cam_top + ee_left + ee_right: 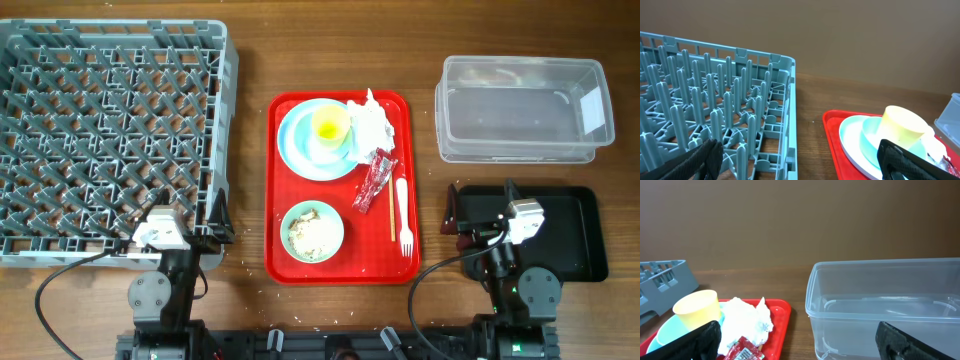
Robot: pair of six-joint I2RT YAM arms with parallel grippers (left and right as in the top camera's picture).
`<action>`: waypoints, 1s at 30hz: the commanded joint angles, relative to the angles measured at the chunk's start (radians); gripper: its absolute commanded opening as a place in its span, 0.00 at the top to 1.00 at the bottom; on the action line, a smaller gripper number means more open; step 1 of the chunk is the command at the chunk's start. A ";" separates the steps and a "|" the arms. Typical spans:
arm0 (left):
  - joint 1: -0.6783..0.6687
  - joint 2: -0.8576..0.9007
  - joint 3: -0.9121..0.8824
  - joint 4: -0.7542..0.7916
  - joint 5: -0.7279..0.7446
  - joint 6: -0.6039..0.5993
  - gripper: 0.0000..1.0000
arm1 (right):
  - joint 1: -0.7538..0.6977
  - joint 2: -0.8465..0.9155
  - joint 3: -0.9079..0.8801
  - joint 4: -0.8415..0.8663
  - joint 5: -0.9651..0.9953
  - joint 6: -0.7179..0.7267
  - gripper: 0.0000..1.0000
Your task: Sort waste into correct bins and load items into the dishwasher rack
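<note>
Crumpled white paper napkin (372, 125), red shiny wrapper (377, 180) and rice-like scraps (313, 233) all lie on the red serving tray (285, 262) at the middle of the desk (250, 60), seen from overhead. The scraps sit in the pale green bowl (336, 240). The napkin leans on the pale blue plate (292, 155), which bears the pale blue bowl (322, 150) with the yellow cup (331, 122) in it. White plastic fork (403, 215) and wooden stick (391, 212) lie side by side near the tray's right rim. The dishwasher rack (110, 130) fills the far-left corner and the clear plastic tub (520, 110) the far-right, with the black tray (580, 245) by the near-right corner. I judge this layout gives dishes to the left arm and waste to the right. Left gripper (217, 225) and right gripper (457, 212) hang by the near edge; nothing is sorted yet. The tub's white label (597, 105) shows no writing I can read.

Left wrist view: its fingers (695, 162) are spread wide and empty, framing the rack's corner and the stacked cup.

Right wrist view: its fingers (700, 342) are likewise splayed and empty, with napkin and wrapper to the left and the tub ahead. The wrapper carries a pale printed patch, too small to read.
</note>
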 commanded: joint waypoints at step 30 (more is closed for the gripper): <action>-0.314 1.281 1.433 -1.021 0.480 -0.103 0.01 | 0.002 -0.012 -0.002 0.003 0.008 -0.010 0.00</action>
